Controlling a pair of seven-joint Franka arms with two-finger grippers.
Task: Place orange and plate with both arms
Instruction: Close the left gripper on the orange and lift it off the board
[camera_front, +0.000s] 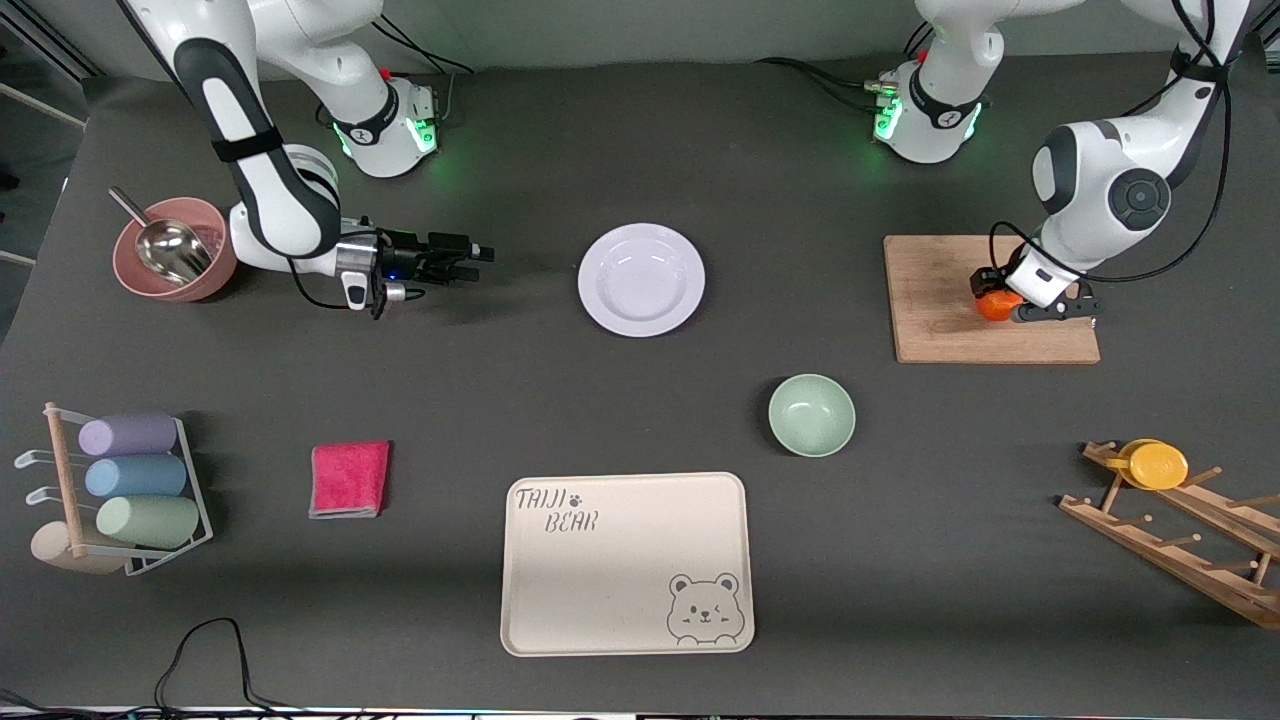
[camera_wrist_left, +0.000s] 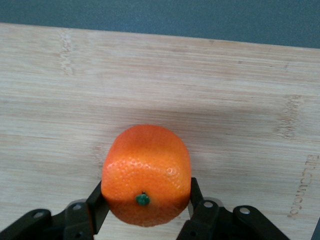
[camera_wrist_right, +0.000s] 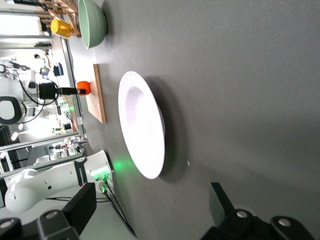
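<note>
The orange (camera_front: 993, 305) rests on a wooden cutting board (camera_front: 940, 300) at the left arm's end of the table. My left gripper (camera_front: 1000, 300) is shut on it, one finger pressed on each side, as the left wrist view shows (camera_wrist_left: 145, 192); the orange (camera_wrist_left: 146, 175) touches the board (camera_wrist_left: 150, 75). The white plate (camera_front: 641, 279) lies flat on the dark table midway between the arms. My right gripper (camera_front: 482, 255) is open and empty, low over the table beside the plate, pointing at it. The right wrist view shows the plate (camera_wrist_right: 141, 131) ahead of the open fingers (camera_wrist_right: 80, 205) and the orange (camera_wrist_right: 83, 88) farther off.
A pale green bowl (camera_front: 811, 414) and a beige bear tray (camera_front: 620, 560) sit nearer the front camera than the plate. A pink cloth (camera_front: 349, 479), a cup rack (camera_front: 130, 490), a pink bowl with a scoop (camera_front: 170, 250) and a wooden rack with a yellow dish (camera_front: 1160, 465) are around.
</note>
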